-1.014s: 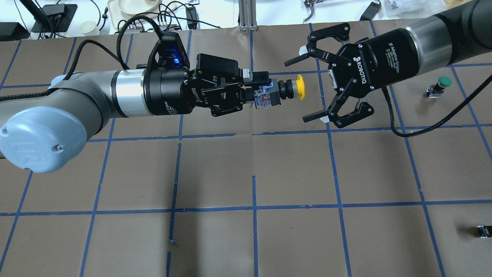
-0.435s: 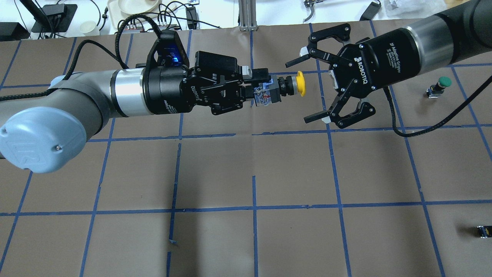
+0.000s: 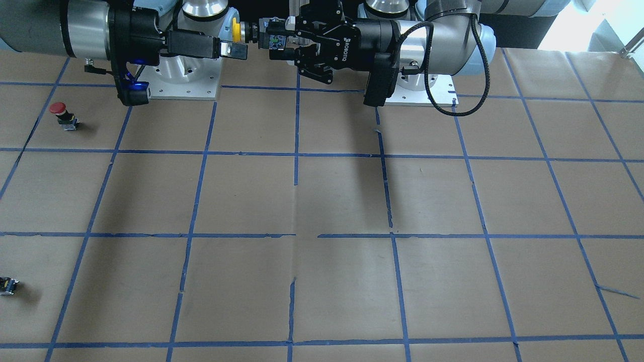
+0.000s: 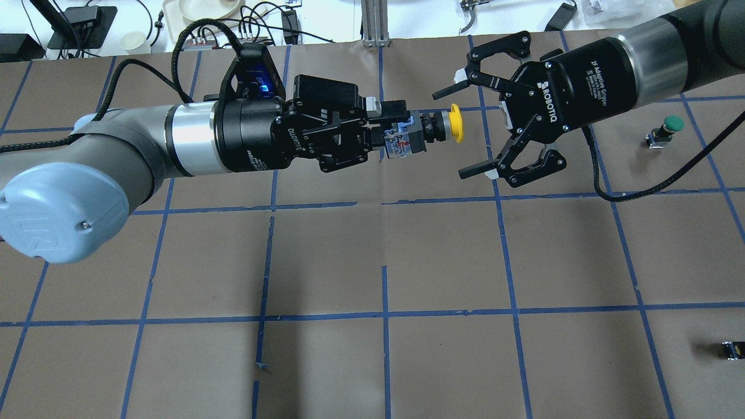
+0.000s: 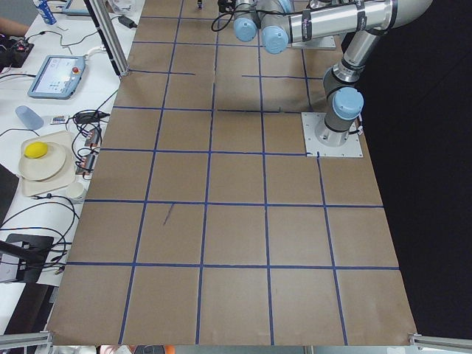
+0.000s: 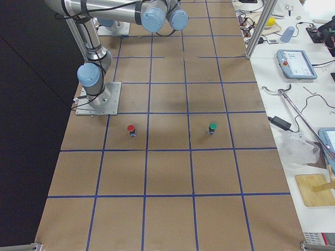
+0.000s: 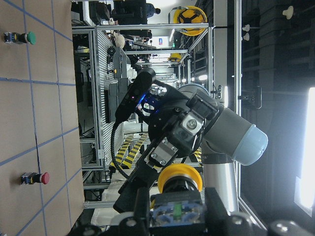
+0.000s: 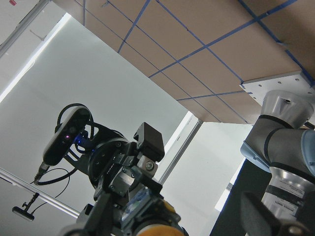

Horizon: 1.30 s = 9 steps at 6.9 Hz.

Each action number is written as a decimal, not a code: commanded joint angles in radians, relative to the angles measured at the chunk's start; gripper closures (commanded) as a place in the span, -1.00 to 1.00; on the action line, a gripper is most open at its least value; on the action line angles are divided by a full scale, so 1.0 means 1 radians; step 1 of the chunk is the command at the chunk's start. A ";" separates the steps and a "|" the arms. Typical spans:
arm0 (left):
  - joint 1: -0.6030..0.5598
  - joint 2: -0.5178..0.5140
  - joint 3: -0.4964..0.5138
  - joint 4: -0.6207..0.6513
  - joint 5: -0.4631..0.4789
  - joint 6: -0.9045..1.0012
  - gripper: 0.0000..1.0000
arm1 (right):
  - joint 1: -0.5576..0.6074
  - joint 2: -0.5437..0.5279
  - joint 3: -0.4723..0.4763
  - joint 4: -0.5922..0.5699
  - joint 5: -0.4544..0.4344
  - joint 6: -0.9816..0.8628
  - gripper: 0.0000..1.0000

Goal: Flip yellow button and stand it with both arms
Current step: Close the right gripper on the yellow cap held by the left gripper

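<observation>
The yellow button [image 4: 457, 124] is held level in the air, with its yellow cap pointing at my right gripper. My left gripper [image 4: 400, 135] is shut on the button's greyish-blue base [image 4: 401, 142]. My right gripper [image 4: 456, 132] is open, and its two fingers straddle the yellow cap without touching it. In the front-facing view the cap [image 3: 235, 32] sits just above a right finger [image 3: 232, 49], with the left gripper [image 3: 282, 42] beside it. The left wrist view shows the cap [image 7: 179, 177] above the base. The right wrist view shows the cap [image 8: 157, 231] at its bottom edge.
A green-capped button [image 4: 669, 129] stands on the brown table at the right. The base of a red-capped button shows at the right edge. The red-capped button [image 3: 61, 114] stands close to the robot's right base plate [image 3: 181, 90]. Blue tape lines grid the table.
Both grippers have barely moved. The left stays shut on the button, and the right stays open around the cap.
</observation>
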 commanded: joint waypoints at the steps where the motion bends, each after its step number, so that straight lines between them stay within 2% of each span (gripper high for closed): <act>1: 0.000 0.001 0.000 0.002 -0.002 0.000 0.70 | -0.002 -0.011 -0.011 0.008 0.033 0.003 -0.93; 3: 0.000 0.001 0.002 0.002 0.000 0.000 0.70 | -0.001 -0.023 -0.012 0.008 0.043 0.003 -0.92; 4: 0.000 0.005 0.002 0.002 0.000 0.000 0.70 | -0.001 -0.035 -0.009 0.008 0.041 0.003 -0.77; 6: 0.000 0.006 0.002 0.002 0.000 0.000 0.70 | -0.001 -0.045 -0.009 0.008 0.043 -0.002 0.24; 9: 0.000 0.007 0.003 0.002 0.003 0.000 0.69 | -0.001 -0.077 -0.008 0.011 0.052 0.001 0.46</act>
